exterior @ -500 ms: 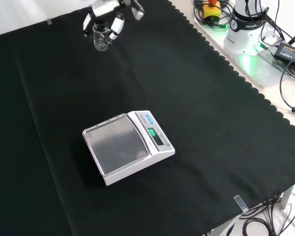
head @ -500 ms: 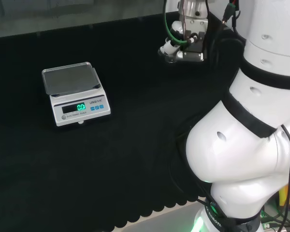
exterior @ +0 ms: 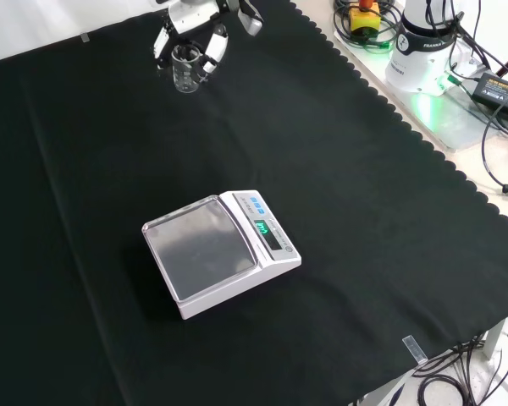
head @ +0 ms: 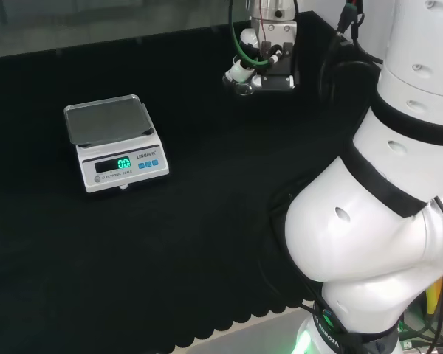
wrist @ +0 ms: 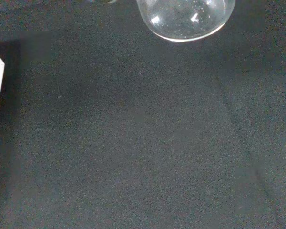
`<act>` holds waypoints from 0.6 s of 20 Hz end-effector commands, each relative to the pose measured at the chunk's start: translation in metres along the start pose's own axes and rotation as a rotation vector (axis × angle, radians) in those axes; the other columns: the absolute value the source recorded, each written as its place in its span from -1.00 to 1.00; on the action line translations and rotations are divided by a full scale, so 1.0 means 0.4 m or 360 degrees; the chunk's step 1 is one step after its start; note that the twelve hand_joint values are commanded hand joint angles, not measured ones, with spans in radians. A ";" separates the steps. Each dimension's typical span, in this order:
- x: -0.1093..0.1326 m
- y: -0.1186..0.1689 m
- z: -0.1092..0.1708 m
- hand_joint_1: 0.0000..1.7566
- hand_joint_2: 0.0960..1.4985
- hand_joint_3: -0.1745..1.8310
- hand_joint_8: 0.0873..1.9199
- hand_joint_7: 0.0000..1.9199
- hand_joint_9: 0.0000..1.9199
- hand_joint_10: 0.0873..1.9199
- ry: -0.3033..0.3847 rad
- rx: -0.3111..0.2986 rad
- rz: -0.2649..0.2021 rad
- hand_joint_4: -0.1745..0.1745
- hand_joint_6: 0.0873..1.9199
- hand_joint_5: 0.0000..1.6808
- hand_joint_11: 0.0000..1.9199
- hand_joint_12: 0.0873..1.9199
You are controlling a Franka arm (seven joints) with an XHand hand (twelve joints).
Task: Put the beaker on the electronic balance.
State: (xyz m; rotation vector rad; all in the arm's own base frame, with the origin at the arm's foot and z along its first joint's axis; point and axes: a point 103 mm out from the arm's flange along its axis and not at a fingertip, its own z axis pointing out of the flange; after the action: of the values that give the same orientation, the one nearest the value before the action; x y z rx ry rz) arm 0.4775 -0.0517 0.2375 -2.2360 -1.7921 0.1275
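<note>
Front view, upper left: robot hand (exterior: 195, 34) grips the beaker (exterior: 184, 69); keep it upright toward the central balance (exterior: 220, 251).

No wording is plainly legible. The electronic balance (head: 116, 144) carries on its sloped front panel a lit green display (head: 122, 163) of digits, with small dark lettering (head: 146, 155) beside and beneath it, too fine to make out, and blue keys (head: 148, 164) without readable marks. In the front view the arm base (exterior: 419, 42) bears a small dark word, likewise illegible.
</note>
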 end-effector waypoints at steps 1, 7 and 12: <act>0.180 -0.036 0.022 0.13 0.20 -0.32 -0.07 -0.15 0.46 -0.66 0.0049 0.0013 -0.0011 -1.00 -0.14 -0.16 0.68 -0.49; 0.048 0.019 0.009 0.13 0.19 -0.31 -0.07 -0.14 0.46 -0.65 0.0122 0.0031 -0.0081 -1.00 -0.14 -0.16 0.68 -0.49; 0.012 0.068 -0.001 0.13 0.19 -0.31 -0.07 -0.14 0.47 -0.65 0.0076 0.0010 -0.0132 -1.00 -0.14 -0.16 0.68 -0.49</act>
State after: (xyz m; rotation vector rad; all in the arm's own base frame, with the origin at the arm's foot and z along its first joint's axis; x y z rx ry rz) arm 0.4864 -0.0075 0.2359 -2.1863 -1.7943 0.0927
